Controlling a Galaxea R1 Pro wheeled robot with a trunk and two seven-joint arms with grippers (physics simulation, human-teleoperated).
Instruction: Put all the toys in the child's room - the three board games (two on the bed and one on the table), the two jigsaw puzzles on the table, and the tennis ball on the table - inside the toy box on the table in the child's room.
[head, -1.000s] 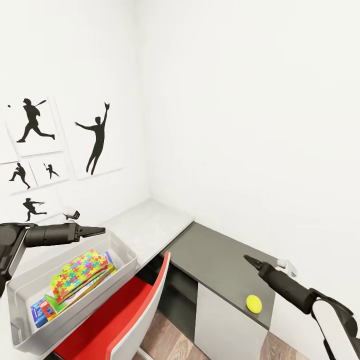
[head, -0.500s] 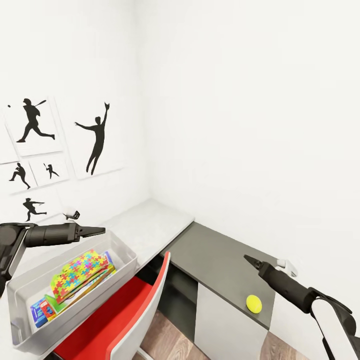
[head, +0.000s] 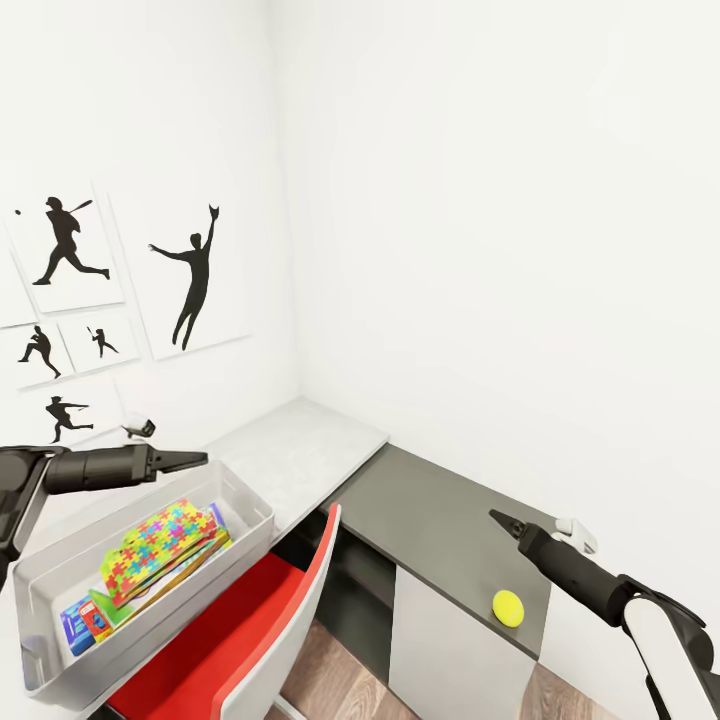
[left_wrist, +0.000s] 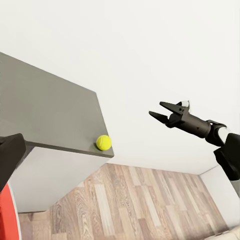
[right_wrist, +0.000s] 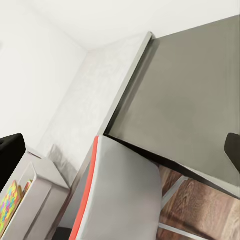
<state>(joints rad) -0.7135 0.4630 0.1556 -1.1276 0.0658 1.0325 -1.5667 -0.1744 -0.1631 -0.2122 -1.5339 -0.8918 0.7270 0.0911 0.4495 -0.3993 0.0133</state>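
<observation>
The long desk with a pale grey-white top (head: 300, 450) runs into the room's corner, and its darker grey section (head: 440, 520) stretches toward my right side. On the pale part sits the wide, shallow light-grey toy box (head: 250, 510), its long axis running diagonally away from the corner toward me. Inside it lies a flat jigsaw board of yellow, pink, blue and green pieces (head: 165, 545), tilted against the box's contents, with a blue-covered board game (head: 85, 618) at the near end. A red-and-grey chair (head: 270, 620) stands just beside the toy box, tucked at the desk's front.

The small yellow-green tennis ball (head: 508, 607) rests on the dark section, far from the toy box and close to that section's outer corner. My left wrist view makes this plainer: the ball (left_wrist: 103, 142) sits right at the corner edge above the wood-plank floor (left_wrist: 125, 205).

My left gripper (head: 195, 460) hovers over the toy box's far rim; I cannot tell how its fingers stand. My right gripper (head: 497, 518) hangs above the dark section near the ball; in the left wrist view its fingers (left_wrist: 160, 116) are spread apart, holding nothing.

Since a moment ago, neither arm has noticeably moved, and the ball has stayed put.
</observation>
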